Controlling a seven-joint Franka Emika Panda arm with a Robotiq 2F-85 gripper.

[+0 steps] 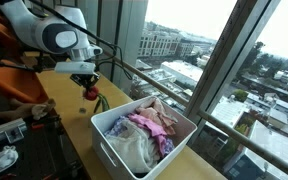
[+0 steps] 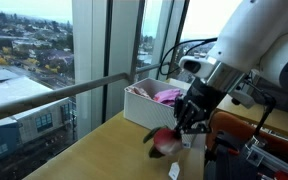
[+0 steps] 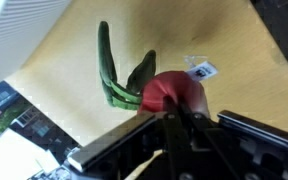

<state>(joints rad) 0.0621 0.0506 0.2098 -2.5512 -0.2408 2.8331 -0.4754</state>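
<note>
While the jaws clamp: gripper [image 2: 190, 120] is clenched on a red toy with green leaves [image 3: 174, 92].
Toy position: well above the tabletop [image 1: 69, 122], near the white bin [image 1: 112, 150] but outside it. It doesn't touch the tabletop.
Done: grasp made.
Left: toy not released; the bin holds only clothes [image 1: 149, 128].

A white plastic bin [image 1: 112, 140] is seen on the wooden table [image 1: 69, 95], set close to the table edge that runs along the window. It is filled with crumpled clothes: a pink garment [image 1: 152, 122] is laid on top and a pale one [image 1: 134, 150] is pressed against the near wall. In the wrist view, a small white printed label [image 3: 202, 69] is seen hanging from the toy. City buildings [image 1: 166, 42] are seen beyond the glass.
</note>
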